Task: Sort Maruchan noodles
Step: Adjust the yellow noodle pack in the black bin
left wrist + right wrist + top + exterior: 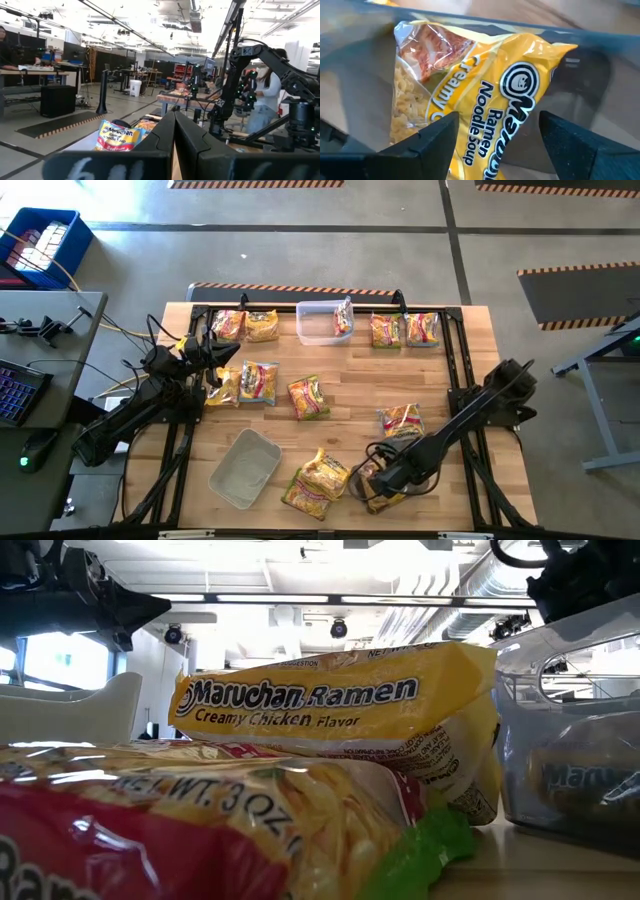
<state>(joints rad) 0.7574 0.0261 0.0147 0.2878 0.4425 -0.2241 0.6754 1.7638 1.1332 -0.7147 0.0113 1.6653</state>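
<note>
One yellow Creamy Chicken packet [490, 105] lies in a clear tub [600, 65] under the right gripper [497, 135], whose fingers are spread wide, likely just dropped. Left gripper [174, 145] pinched together, idle, well off from that tub.

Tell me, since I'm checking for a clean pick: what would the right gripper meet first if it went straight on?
Most likely the yellow crinkly plastic Creamy Chicken ramen packet: the right gripper stands open just above it, fingers either side. Depth is unclear.

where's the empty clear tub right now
In the high view, the empty clear tub lies tilted near the table's front edge, left of centre, just left of a yellow noodle packet.
</note>
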